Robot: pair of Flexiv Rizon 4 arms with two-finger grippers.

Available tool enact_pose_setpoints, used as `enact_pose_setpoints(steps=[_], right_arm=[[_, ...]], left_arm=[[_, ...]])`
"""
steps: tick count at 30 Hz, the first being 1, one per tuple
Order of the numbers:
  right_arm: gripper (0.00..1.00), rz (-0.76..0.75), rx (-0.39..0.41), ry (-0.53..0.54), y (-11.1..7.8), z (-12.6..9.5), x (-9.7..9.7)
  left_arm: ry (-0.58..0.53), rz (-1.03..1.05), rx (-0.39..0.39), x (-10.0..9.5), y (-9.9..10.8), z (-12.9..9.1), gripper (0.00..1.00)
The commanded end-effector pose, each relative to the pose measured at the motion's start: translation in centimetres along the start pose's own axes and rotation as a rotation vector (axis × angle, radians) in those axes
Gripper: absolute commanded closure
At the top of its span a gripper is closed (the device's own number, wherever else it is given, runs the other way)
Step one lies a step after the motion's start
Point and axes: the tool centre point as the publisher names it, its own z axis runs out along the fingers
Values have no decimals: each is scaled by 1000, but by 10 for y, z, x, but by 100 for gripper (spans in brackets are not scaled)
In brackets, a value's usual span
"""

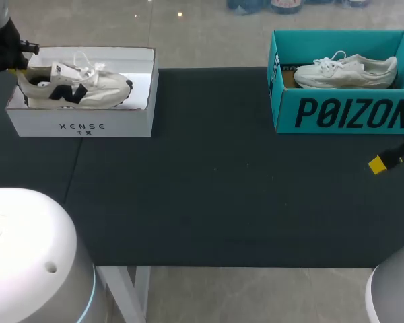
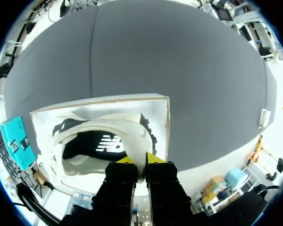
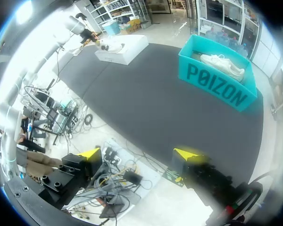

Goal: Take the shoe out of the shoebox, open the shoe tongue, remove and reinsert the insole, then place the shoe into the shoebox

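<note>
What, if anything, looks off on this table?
Nothing stands out. The cream shoe is being lowered into the white box, with the left hand pinching its heel. The white shoe sits in the teal box. The right hand hangs open, clear of both boxes. No spill or damage.

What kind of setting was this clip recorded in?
Probably a robot test bench, not a shop: a black table holds a white cardboard shoebox with a cream-and-black sneaker and a teal cardboard shoebox with a white sneaker, plus the left gripper and right gripper.
</note>
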Motion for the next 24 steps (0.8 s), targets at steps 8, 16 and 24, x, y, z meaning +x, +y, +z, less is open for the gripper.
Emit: enact_pose_setpoints(steps=[8,16,24], right_arm=[[0,2,5,1,2,1,-1],[0,2,5,1,2,1,-1],[0,2,5,1,2,1,-1]], left_arm=[[-25,22,32,-2,-13,25,100],[-30,25,54,-2,-23,39,100],[-34,25,64,-1,-25,48,100]])
